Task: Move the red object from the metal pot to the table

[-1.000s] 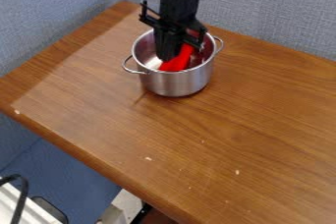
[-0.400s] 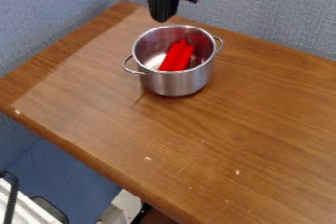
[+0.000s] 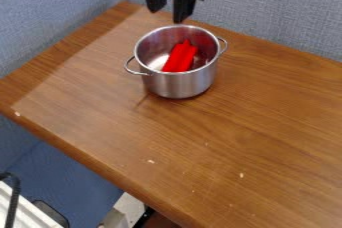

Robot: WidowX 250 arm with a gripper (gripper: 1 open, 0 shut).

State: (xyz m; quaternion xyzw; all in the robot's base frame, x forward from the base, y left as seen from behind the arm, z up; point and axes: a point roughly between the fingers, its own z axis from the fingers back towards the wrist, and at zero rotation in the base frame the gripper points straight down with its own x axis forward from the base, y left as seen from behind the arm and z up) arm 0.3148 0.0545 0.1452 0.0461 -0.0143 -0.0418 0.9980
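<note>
Camera view, going left to right: at the lower left edge, 1 black cable [image 3: 12, 204] curves over something white, beside a blue surface [image 3: 67, 177] below the tabletop. The tabletop [image 3: 134, 137], brown with wood grain and a few small pale specks, stretches from there across to the right edge. Behind it, at the upper left, stands a blue-grey textured panel [image 3: 54, 17]. Toward the back of the tabletop sits the metal pot [image 3: 178, 84], shiny, round and upright, with 2 loop handles, 1 on its left side and 1 on its right. The red object [image 3: 179, 59] lies inside the pot, tilted, its upper end toward the right. Above the pot and apart from it hangs the black claw [image 3: 168, 14], its 2 fingers spread apart with nothing between them. At the upper right, another blue-grey textured panel [image 3: 281, 7] rises behind the tabletop.
</note>
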